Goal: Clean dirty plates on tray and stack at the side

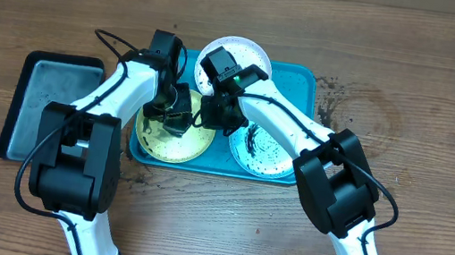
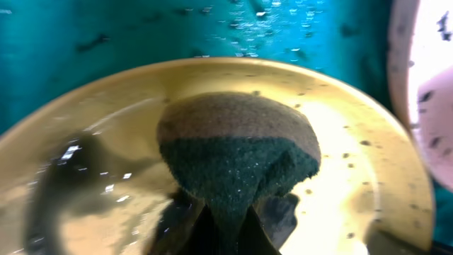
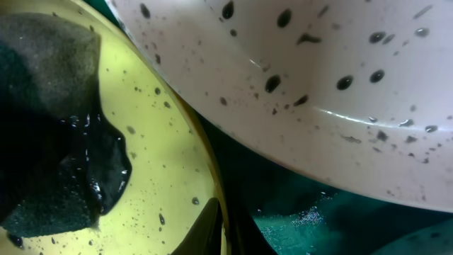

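Observation:
The turquoise tray (image 1: 302, 80) holds three speckled plates: white (image 1: 248, 51) at the back, yellow-green (image 1: 167, 141) front left, light blue (image 1: 264, 156) front right. My left gripper (image 1: 177, 113) is shut on a green-and-brown sponge (image 2: 237, 149) that presses on the wet yellow-green plate (image 2: 354, 142). My right gripper (image 1: 216, 112) is shut on that plate's right rim (image 3: 225, 227), one finger inside and one outside. In the right wrist view the yellow-green plate (image 3: 163, 142) lies under the overhanging white plate (image 3: 318, 71), with the sponge (image 3: 42, 106) at the left.
A smaller black-rimmed grey tray (image 1: 50, 105) lies left of the turquoise tray. Dark specks dot the wooden table by the tray's back right corner (image 1: 332, 93) and its front left corner (image 1: 129, 172). My right arm reaches over the turquoise tray's middle, my left arm over its left part.

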